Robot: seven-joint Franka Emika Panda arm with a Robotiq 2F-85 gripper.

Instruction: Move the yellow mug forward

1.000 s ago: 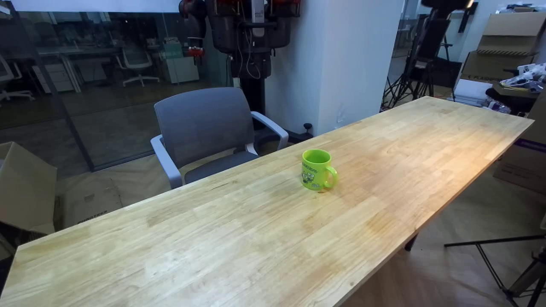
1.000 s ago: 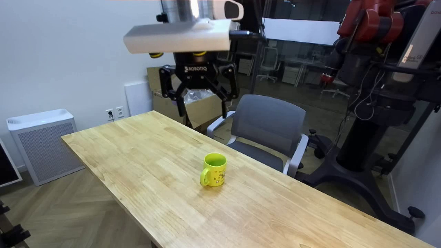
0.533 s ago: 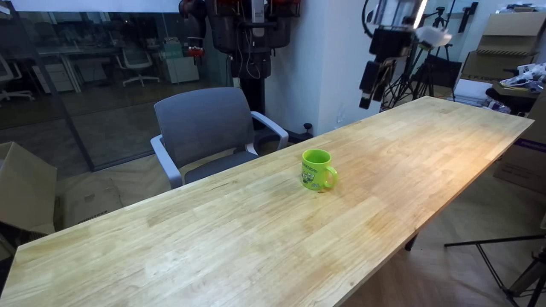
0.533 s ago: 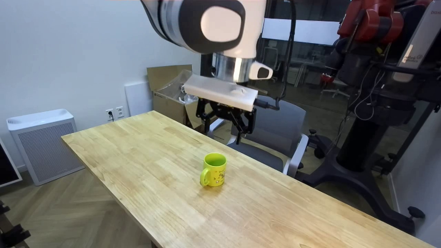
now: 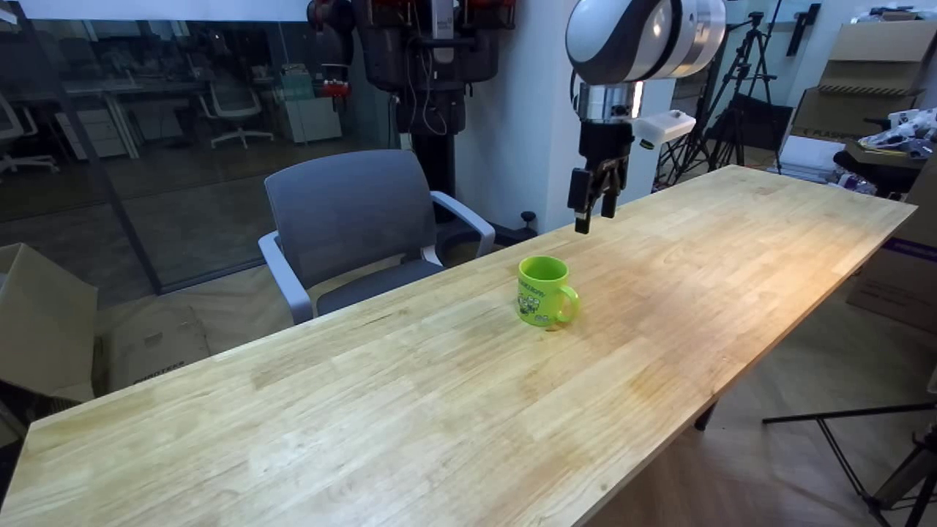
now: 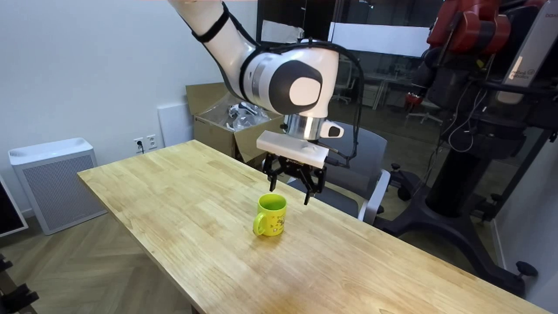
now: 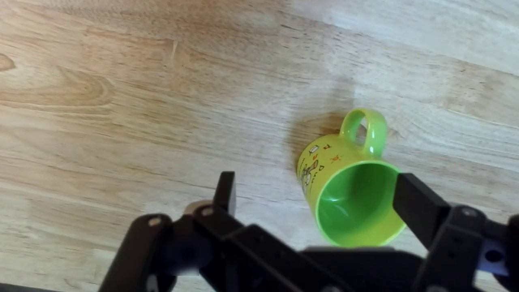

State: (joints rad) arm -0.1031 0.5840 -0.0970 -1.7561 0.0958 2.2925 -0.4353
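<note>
The end effector (image 5: pixel 595 217) hovers, jaws wide apart. In an exterior view, the yellow mug (image 5: pixel 543 296) stands upright on the surface (image 5: pixel 351 417) at seven o'clock from it; in the wrist view, the handle (image 7: pixel 377 134) points toward twelve.

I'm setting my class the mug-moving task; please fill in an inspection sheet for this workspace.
Surface: pale wooden table, visible grain, darker patches.
Job's things: yellow mug, upright on the table, with cartoon print and a side handle.
Clutter: open cardboard box holding clear plastic, beyond the table.
Pincer: open, holding nothing, above the table, apart from the mug.
Cables: black cable looping beside the arm.
Surroundings: grey chair beside the table; second robot, black and red, beyond it.
</note>
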